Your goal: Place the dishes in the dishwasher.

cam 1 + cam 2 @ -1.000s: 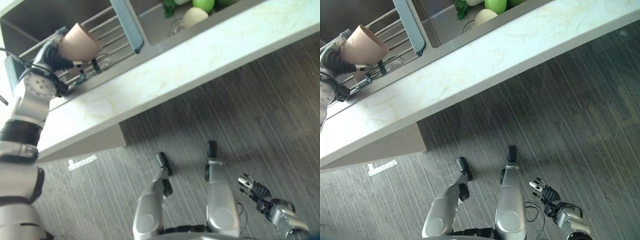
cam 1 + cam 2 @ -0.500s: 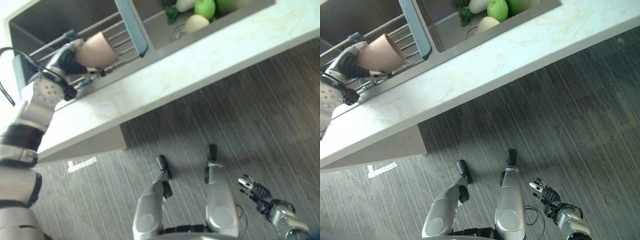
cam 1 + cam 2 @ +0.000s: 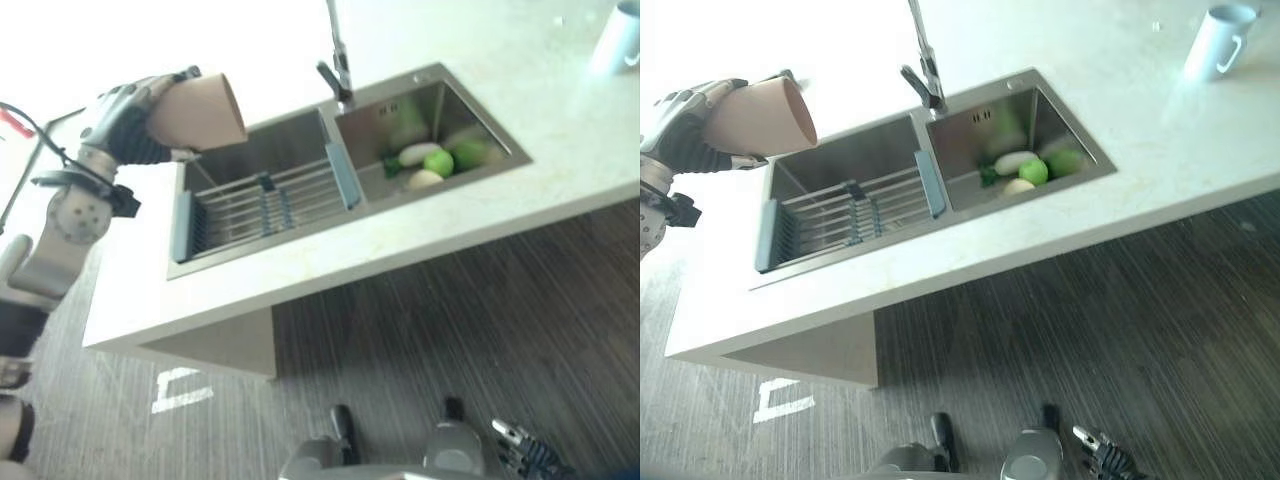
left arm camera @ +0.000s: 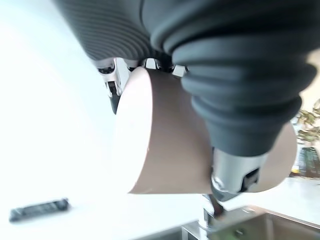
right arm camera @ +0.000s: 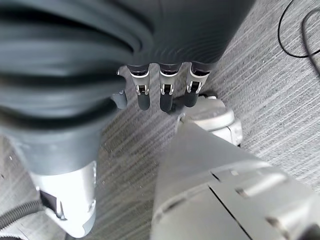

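My left hand (image 3: pixel 125 122) is shut on a tan cup (image 3: pixel 198 111), lifted above the counter's left part, beside the sink's left basin (image 3: pixel 270 190). The cup lies on its side with its mouth toward the sink. In the left wrist view the cup (image 4: pixel 175 145) sits between the thumb and the fingers (image 4: pixel 114 87). My right hand (image 3: pixel 520 445) hangs low over the floor at the lower right, fingers relaxed and holding nothing; its fingers (image 5: pixel 165 95) show straight in the right wrist view.
A wire drying rack (image 3: pixel 250 208) spans the left basin. The right basin (image 3: pixel 430 140) holds green and white produce (image 3: pixel 437 161). A tap (image 3: pixel 336 60) stands behind the sink. A pale mug (image 3: pixel 1215 40) stands on the counter (image 3: pixel 420 225) at the far right. Dark wood floor (image 3: pixel 480 320) lies below.
The camera has tilted up, showing the whole sink and counter. My left hand has raised the cup from over the rack up and to the left of the basin.
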{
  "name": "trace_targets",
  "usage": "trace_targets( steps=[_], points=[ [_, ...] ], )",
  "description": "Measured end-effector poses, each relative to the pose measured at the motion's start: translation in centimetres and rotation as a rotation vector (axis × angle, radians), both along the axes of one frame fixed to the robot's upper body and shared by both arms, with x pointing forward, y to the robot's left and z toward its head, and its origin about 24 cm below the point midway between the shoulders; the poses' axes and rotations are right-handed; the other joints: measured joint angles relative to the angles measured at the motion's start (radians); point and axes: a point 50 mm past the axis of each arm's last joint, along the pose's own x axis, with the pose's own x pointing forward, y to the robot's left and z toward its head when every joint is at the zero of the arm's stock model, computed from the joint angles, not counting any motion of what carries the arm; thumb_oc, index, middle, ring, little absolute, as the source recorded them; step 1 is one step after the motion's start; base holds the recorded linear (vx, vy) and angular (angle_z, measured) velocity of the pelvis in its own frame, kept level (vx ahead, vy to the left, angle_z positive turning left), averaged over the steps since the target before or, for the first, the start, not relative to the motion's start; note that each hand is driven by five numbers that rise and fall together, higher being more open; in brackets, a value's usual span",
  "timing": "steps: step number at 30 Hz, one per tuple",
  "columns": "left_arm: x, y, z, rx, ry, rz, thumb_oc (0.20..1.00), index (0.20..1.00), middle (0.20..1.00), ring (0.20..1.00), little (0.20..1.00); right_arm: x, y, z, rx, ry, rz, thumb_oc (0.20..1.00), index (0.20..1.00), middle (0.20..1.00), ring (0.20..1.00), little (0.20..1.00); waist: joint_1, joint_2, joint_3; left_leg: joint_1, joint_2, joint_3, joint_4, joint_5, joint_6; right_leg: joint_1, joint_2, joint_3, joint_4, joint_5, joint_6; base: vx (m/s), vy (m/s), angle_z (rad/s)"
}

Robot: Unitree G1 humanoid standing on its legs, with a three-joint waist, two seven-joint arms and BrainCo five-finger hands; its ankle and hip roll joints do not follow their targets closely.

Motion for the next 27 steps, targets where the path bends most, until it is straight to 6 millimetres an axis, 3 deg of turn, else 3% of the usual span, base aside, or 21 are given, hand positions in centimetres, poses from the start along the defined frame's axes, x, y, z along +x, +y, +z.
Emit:
trace_targets(
  steps=[2, 4, 5, 10, 11, 12, 13, 14, 15, 16, 17, 18, 19, 20, 21, 22, 23, 24, 25, 26, 27],
  points=[
    [-1.2, 1.3, 1.3, 0.003, -0.091, 0.054, 0.200, 0.200, 0.200, 0.200, 0.200, -1.1, 0.1, -0.3, -0.008, 0.049, -0.002, 1.000, 1.000, 1.000, 1.000, 1.000, 0.038, 0.004, -0.047, 0.009, 0.001, -0.015, -0.003, 0.000, 0.000, 0.015, 0.000, -0.013, 0.002, -0.017, 0.004, -0.04, -0.194, 0.23],
    [-1.9, 2.4, 1.2, -0.006, -0.101, 0.094, 0.200, 0.200, 0.200, 0.200, 0.200, -1.0, 0.0, -0.3, -0.013, 0.058, 0.015, 1.000, 1.000, 1.000, 1.000, 1.000, 0.060, 0.009, -0.068, 0.009, 0.004, -0.033, -0.002, -0.001, -0.002, 0.027, 0.003, -0.033, 0.012, -0.025, 0.003, -0.04, -0.162, 0.24],
    [-3.2, 3.3, 0.7, -0.048, -0.130, 0.112, 0.200, 0.200, 0.200, 0.200, 0.200, -1.2, 0.1, -0.4, -0.017, 0.068, 0.031, 1.000, 1.000, 1.000, 1.000, 1.000, 0.065, 0.008, -0.087, 0.010, 0.006, -0.056, -0.002, 0.001, -0.006, 0.039, 0.005, -0.047, 0.012, -0.036, 0.005, -0.07, -0.144, 0.54],
    [-6.7, 6.1, -3.2, -0.167, -0.129, 0.206, 0.200, 0.200, 0.200, 0.200, 0.200, -2.7, 0.2, -0.6, -0.019, 0.128, 0.042, 1.000, 1.000, 1.000, 1.000, 1.000, 0.180, -0.008, -0.136, -0.030, 0.031, -0.149, -0.016, 0.014, -0.012, 0.040, 0.025, -0.131, 0.095, -0.102, -0.027, -0.19, -0.113, 0.54],
    [-7.1, 6.4, -3.7, -0.197, -0.143, 0.213, 0.200, 0.200, 0.200, 0.200, 0.200, -2.9, 0.1, -0.6, -0.020, 0.131, 0.042, 1.000, 1.000, 1.000, 1.000, 1.000, 0.177, -0.009, -0.137, -0.031, 0.036, -0.160, -0.033, 0.014, -0.012, 0.043, 0.031, -0.142, 0.093, -0.109, -0.033, -0.25, -0.094, 0.90],
    [-7.2, 6.4, -4.5, -0.240, -0.163, 0.212, 0.200, 0.200, 0.200, 0.200, 0.200, -3.1, 0.2, -0.6, -0.027, 0.134, 0.041, 1.000, 1.000, 1.000, 1.000, 1.000, 0.183, -0.005, -0.143, -0.042, 0.042, -0.177, -0.067, 0.034, 0.031, 0.050, 0.045, -0.177, 0.090, -0.103, -0.050, -0.16, -0.031, 2.06],
    [-7.4, 5.7, -5.5, -0.304, -0.215, 0.171, 0.200, 0.200, 0.200, 0.200, 0.200, -3.8, 1.3, -1.1, -0.006, 0.146, 0.004, 1.000, 1.000, 1.000, 1.000, 1.000, 0.167, -0.079, -0.142, -0.093, 0.074, -0.021, -0.058, -0.055, 0.048, 0.071, 0.013, -0.295, 0.009, -0.087, -0.078, -0.40, 0.086, 2.57],
    [-7.4, 5.3, -6.1, -0.328, -0.232, 0.147, 0.200, 0.200, 0.200, 0.200, 0.200, -3.0, 0.6, -0.9, -0.033, 0.134, -0.023, 1.000, 1.000, 1.000, 1.000, 1.000, 0.216, -0.125, -0.142, 0.008, 0.100, 0.056, -0.044, 0.003, -0.045, 0.117, 0.002, -0.346, -0.055, -0.049, -0.088, -0.68, 0.271, 2.90],
    [-6.7, 3.6, -7.9, -0.490, -0.321, 0.077, 0.200, 0.200, 0.200, 0.200, 0.200, -1.8, -1.8, 0.5, -0.089, 0.048, -0.094, 1.000, 1.000, 1.000, 1.000, 1.000, 0.192, -0.078, -0.125, 0.021, 0.058, 0.082, 0.104, 0.022, 0.009, 0.137, -0.054, -0.371, 0.039, -0.047, -0.063, -0.80, 0.461, 2.32],
    [-5.9, 1.3, -9.4, -0.611, -0.347, 0.000, 0.200, 0.200, 0.200, 0.200, 0.200, -3.4, -2.3, 0.6, -0.093, 0.069, -0.167, 1.000, 1.000, 1.000, 1.000, 1.000, 0.173, -0.067, -0.121, 0.013, 0.013, 0.091, 0.083, 0.050, 0.057, 0.103, -0.116, -0.316, 0.175, -0.045, -0.062, -0.55, 0.461, 3.37],
    [-6.1, -1.6, -9.0, -0.692, -0.420, -0.140, 0.200, 0.200, 0.200, 0.200, 0.200, -4.7, -1.0, -0.1, -0.042, 0.075, -0.230, 1.000, 1.000, 1.000, 1.000, 1.000, 0.142, -0.067, -0.116, -0.053, -0.010, 0.065, 0.014, 0.108, 0.088, 0.025, -0.069, -0.289, 0.270, -0.171, 0.013, -0.41, 0.551, 3.73],
    [-6.3, -2.3, -6.6, -0.640, -0.479, -0.236, 0.200, 0.200, 0.200, 0.200, 0.200, -4.9, 0.9, -1.0, 0.018, 0.105, -0.212, 1.000, 1.000, 1.000, 1.000, 1.000, 0.132, -0.123, -0.096, -0.081, -0.034, 0.099, -0.024, 0.071, 0.074, 0.004, -0.013, -0.307, 0.102, -0.134, -0.099, -0.24, 0.439, 3.78],
    [-6.3, -1.5, -7.0, -0.697, -0.432, -0.250, 0.200, 0.200, 0.200, 0.200, 0.200, -3.4, 1.9, -1.4, 0.058, 0.065, -0.267, 1.000, 1.000, 1.000, 1.000, 1.000, 0.146, -0.163, -0.050, -0.090, -0.007, 0.243, 0.076, -0.033, 0.054, -0.007, -0.061, -0.279, 0.114, -0.095, -0.068, -0.24, 0.564, 2.19],
    [-6.0, -1.2, -7.7, -0.724, -0.397, -0.237, 0.200, 0.200, 0.200, 0.200, 0.200, -2.5, 2.0, -1.3, 0.064, 0.023, -0.270, 1.000, 1.000, 1.000, 1.000, 1.000, 0.149, -0.175, -0.051, -0.044, 0.001, 0.254, 0.103, -0.062, 0.035, 0.006, -0.078, -0.286, 0.114, -0.089, -0.052, -0.14, 0.423, 1.02],
    [-5.4, -1.5, -8.8, -0.803, -0.322, -0.255, 0.200, 0.200, 0.200, 0.200, 0.200, 0.1, 3.2, -1.2, 0.098, -0.044, -0.271, 1.000, 1.000, 1.000, 1.000, 1.000, 0.154, -0.186, -0.036, 0.064, -0.067, 0.189, -0.012, -0.067, 0.024, 0.015, -0.117, -0.261, 0.121, -0.047, -0.003, -0.21, 0.666, -0.03],
    [-4.6, -2.5, -10.7, -0.819, -0.192, -0.274, 0.200, 0.200, 0.200, 0.200, 0.200, 2.8, 5.5, -1.2, 0.159, -0.100, -0.221, 1.000, 1.000, 1.000, 1.000, 1.000, 0.153, -0.191, -0.029, 0.064, -0.120, 0.196, 0.019, -0.110, 0.092, 0.045, -0.177, -0.281, 0.073, 0.025, 0.005, -0.14, 0.472, -0.12],
    [-4.3, -3.5, -11.0, -0.835, -0.161, -0.314, 0.200, 0.200, 0.200, 0.200, 0.200, 3.6, 6.3, -1.1, 0.176, -0.127, -0.207, 1.000, 1.000, 1.000, 1.000, 1.000, 0.155, -0.181, -0.027, 0.047, -0.146, 0.181, 0.044, -0.141, 0.128, 0.052, -0.200, -0.280, 0.075, 0.092, 0.004, -0.15, 0.361, 0.28],
    [-3.6, -4.9, -11.0, -0.860, -0.144, -0.370, 0.200, 0.200, 0.200, 0.200, 0.200, 3.5, 6.4, -1.0, 0.181, -0.143, -0.213, 1.000, 1.000, 1.000, 1.000, 1.000, 0.153, -0.159, -0.019, 0.044, -0.160, 0.147, 0.063, -0.158, 0.159, 0.046, -0.233, -0.268, 0.141, 0.118, 0.004, -0.06, 0.045, 0.99],
    [-3.6, -5.8, -10.8, -0.837, -0.124, -0.438, 0.200, 0.200, 0.200, 0.200, 0.200, 3.4, 6.0, -0.7, 0.175, -0.162, -0.217, 1.000, 1.000, 1.000, 1.000, 1.000, 0.144, -0.106, -0.014, 0.045, -0.166, 0.087, 0.051, -0.144, 0.147, -0.011, -0.176, -0.148, 0.223, 0.044, 0.052, 0.01, 0.026, 1.39],
    [-3.2, -5.9, -10.3, -0.842, -0.140, -0.460, 0.200, 0.200, 0.200, 0.200, 0.200, 3.8, 5.8, -0.6, 0.167, -0.167, -0.192, 1.000, 1.000, 1.000, 1.000, 1.000, 0.137, -0.081, -0.007, 0.026, -0.151, 0.060, 0.044, -0.144, 0.029, -0.045, -0.073, -0.103, 0.220, 0.012, 0.017, 0.10, -0.007, 2.83],
    [-1.6, -5.7, -9.4, -0.792, -0.108, -0.485, 0.200, 0.200, 0.200, 0.200, 0.200, 3.2, 7.0, -0.9, 0.215, -0.156, -0.152, 1.000, 1.000, 1.000, 1.000, 1.000, 0.069, -0.171, -0.002, -0.144, 0.007, 0.013, 0.411, -0.301, 0.070, -0.016, -0.090, 0.124, 0.097, 0.016, 0.096, 0.20, -0.099, 2.35]
  ],
)
